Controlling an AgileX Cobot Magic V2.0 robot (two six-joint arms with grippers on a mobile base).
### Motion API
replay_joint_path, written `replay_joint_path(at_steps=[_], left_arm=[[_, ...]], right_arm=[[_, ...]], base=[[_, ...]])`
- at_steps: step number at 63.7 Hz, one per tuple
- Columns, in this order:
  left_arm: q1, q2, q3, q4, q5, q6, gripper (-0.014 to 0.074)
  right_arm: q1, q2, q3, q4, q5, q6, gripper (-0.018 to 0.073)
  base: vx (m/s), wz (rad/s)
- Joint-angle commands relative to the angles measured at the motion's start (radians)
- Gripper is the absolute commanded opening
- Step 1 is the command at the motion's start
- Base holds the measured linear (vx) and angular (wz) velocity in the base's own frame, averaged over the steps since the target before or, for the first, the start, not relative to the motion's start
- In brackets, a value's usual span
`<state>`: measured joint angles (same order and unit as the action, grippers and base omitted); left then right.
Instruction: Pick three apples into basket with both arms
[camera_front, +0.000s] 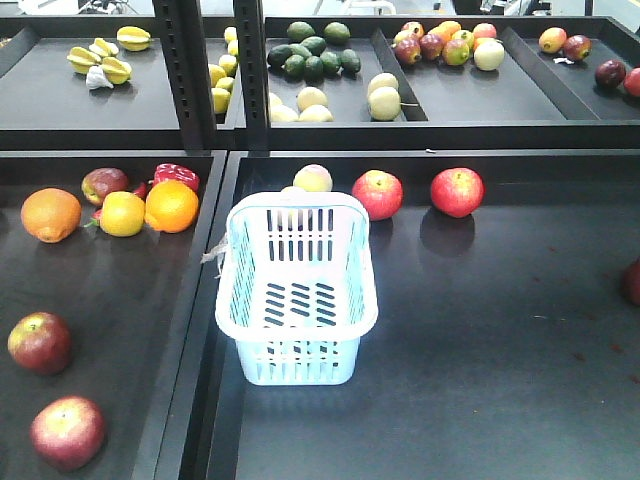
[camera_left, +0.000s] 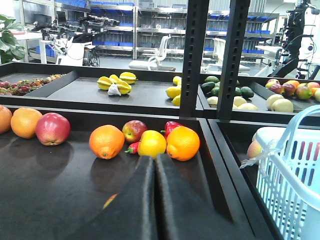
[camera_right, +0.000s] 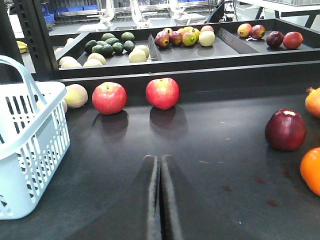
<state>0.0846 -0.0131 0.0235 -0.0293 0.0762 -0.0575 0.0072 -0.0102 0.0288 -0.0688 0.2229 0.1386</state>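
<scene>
The pale blue basket stands empty in the middle, at the left end of the right tray. Two red apples lie behind it to the right; they also show in the right wrist view. Two dark red apples lie at the front of the left tray, and another among the oranges. My left gripper is shut and empty over the left tray, pointing at the fruit cluster. My right gripper is shut and empty, low over the right tray, to the right of the basket.
Oranges, a yellow fruit and a red pepper sit at the back of the left tray. A dark red apple and an orange lie at the right. A raised divider separates the trays. Upper shelves hold more fruit.
</scene>
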Motion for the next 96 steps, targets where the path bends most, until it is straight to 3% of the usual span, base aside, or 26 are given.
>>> replay_joint_path(at_steps=[1, 19, 23, 37, 50, 54, 60, 64, 66, 74, 80, 85, 92, 96], left_arm=[[-0.005, -0.014, 0.024, -0.008, -0.076, -0.006, -0.0006], [-0.005, -0.014, 0.024, -0.009, -0.085, -0.006, -0.0006], [-0.005, -0.014, 0.024, -0.044, -0.090, -0.030, -0.0006], [-0.005, -0.014, 0.024, -0.443, -0.086, -0.384, -0.0006], [-0.005, -0.014, 0.015, -0.601, -0.088, -0.438, -0.0006], [-0.005, -0.014, 0.012, -0.737, -0.107, -0.516, -0.0006], [-0.005, -0.014, 0.000, -1.014, -0.108, -0.643, -0.0006], [-0.005, -0.014, -0.038, -1.147, -0.088, -0.662, -0.0006], [-0.005, -0.014, -0.063, -1.174, -0.076, -0.658, -0.0006], [-0.005, -0.014, -0.225, -1.165, -0.048, -0.534, -0.0006], [-0.005, -0.009, -0.344, -1.133, -0.058, -0.334, -0.0006], [-0.005, 0.017, -0.440, -1.133, -0.049, -0.115, -0.0006], [-0.005, 0.084, -0.550, -1.140, 0.034, 0.121, -0.0006], [-0.005, 0.144, -0.596, -1.140, 0.107, 0.213, -0.0006]], right_arm=[[-0.007, -0.011, 0.013, -0.009, -0.068, -0.006, -0.0004], [-0.007, -0.011, 0.013, -0.009, -0.068, -0.006, -0.0004], [-0.007, -0.011, 0.013, -0.009, -0.068, -0.006, -0.0004], [-0.007, -0.011, 0.013, -0.009, -0.068, -0.006, -0.0004], [-0.007, -0.011, 0.013, -0.009, -0.068, -0.006, -0.0004], [-0.007, -0.011, 0.013, -0.009, -0.068, -0.006, -0.0004], [-0.007, -0.011, 0.013, -0.009, -0.068, -0.006, -0.0004], [-0.007, -0.011, 0.013, -0.009, -0.068, -0.006, -0.0004], [-0.007, -0.011, 0.013, -0.009, -0.068, -0.006, -0.0004], [-0.007, -0.011, 0.013, -0.009, -0.068, -0.006, -0.0004], [-0.007, -0.011, 0.013, -0.009, -0.068, -0.006, -0.0004], [-0.007, -0.011, 0.013, -0.009, -0.068, -0.006, -0.0004], [-0.007, -0.011, 0.013, -0.009, -0.068, -0.006, -0.0004], [-0.007, -0.011, 0.013, -0.009, -0.068, -0.006, -0.0004]], base=[[0.00, 0.00], [0.00, 0.00], [0.00, 0.00], [0.00, 0.00], [0.00, 0.00], [0.00, 0.00], [0.00, 0.00], [0.00, 0.00], [0.00, 0.00], [0.00, 0.00], [0.00, 0.00], [0.00, 0.00], [0.00, 0.00], [0.00, 0.00]])
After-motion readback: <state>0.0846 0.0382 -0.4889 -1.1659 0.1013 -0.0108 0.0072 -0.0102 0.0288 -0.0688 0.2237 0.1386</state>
